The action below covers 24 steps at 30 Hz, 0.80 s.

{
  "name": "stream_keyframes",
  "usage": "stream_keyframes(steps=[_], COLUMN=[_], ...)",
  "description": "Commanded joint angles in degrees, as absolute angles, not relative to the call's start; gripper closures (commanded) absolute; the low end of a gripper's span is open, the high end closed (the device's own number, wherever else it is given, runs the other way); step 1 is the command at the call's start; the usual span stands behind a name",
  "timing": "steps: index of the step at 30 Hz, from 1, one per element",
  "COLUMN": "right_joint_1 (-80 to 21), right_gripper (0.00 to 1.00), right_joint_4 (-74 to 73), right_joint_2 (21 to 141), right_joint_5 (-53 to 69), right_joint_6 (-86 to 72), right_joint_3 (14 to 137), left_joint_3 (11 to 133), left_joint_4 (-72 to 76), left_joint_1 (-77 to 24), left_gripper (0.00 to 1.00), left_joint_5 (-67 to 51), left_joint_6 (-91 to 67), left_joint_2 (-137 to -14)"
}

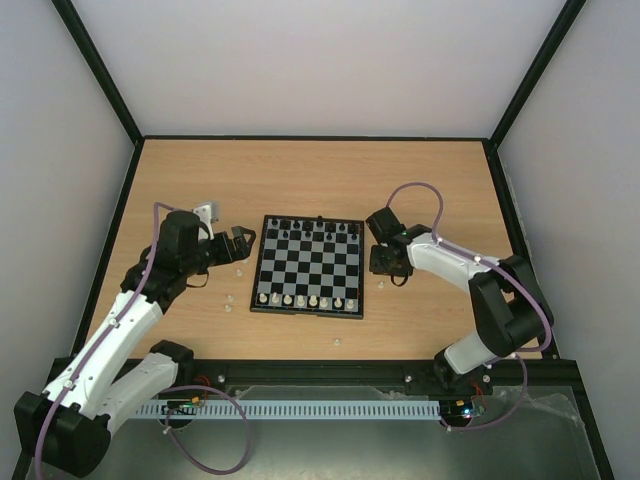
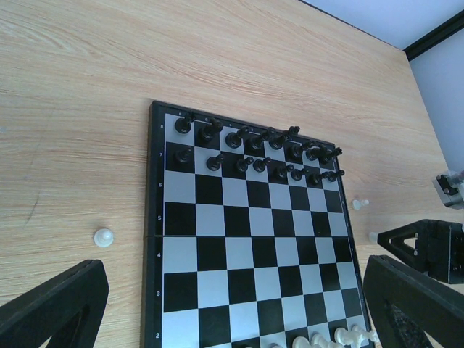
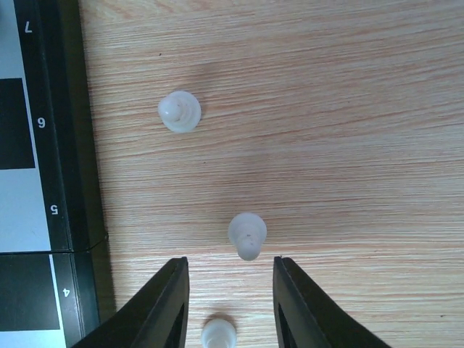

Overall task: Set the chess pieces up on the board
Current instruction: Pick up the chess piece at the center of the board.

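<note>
Right gripper [image 3: 230,272] hangs low over the tabletop [image 3: 326,145], its jaws standing half-closed either side of a whitish pawn [image 3: 217,333] but not touching it as far as I can see, and the board [image 3: 69,145] lies just off to its left. My worry is that so tiny a piece could tip or squirt out if the jaws meet it off-centre, and a second pawn [image 3: 246,235] just ahead of the fingertips could get knocked. Only rank numerals [image 3: 41,123] 7, 6, 5 and 4 can be read on the board's frame; no brand shows.
</note>
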<state>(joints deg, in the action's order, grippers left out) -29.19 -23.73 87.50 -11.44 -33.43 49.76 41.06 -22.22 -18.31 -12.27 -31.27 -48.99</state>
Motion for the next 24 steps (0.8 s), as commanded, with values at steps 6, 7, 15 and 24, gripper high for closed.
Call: stream_keyframes(steps=[6,7,15,24], right_joint_1=[-28.5,-28.4,-27.8,-27.5], right_gripper=[0.73,0.74,0.83,0.89], right_joint_4=[-24.6,-24.5,-23.6,-23.5], right_joint_2=[89.9,90.1,91.3,91.6], right_joint_5=[-12.3,-12.3,-12.0,-13.2], right_joint_6=[-32.3,-32.2,-31.7,-31.1], right_joint_3=[51.2,51.1,50.9,51.2], left_joint_3=[40.1,40.2,39.9,39.5], left_joint_4=[-21.2,-21.1,-20.9,-20.6], left_joint_1=[-18.2,-18.2,-18.2,-18.2], left_gripper=[0.01,0.01,0.01,0.01], left_joint_5=[-13.1,-13.1,-13.0,-13.1], left_joint_6=[-31.1,-31.1,-31.1,-31.3], left_joint_2=[-48.7,-48.7,-48.7,-48.7])
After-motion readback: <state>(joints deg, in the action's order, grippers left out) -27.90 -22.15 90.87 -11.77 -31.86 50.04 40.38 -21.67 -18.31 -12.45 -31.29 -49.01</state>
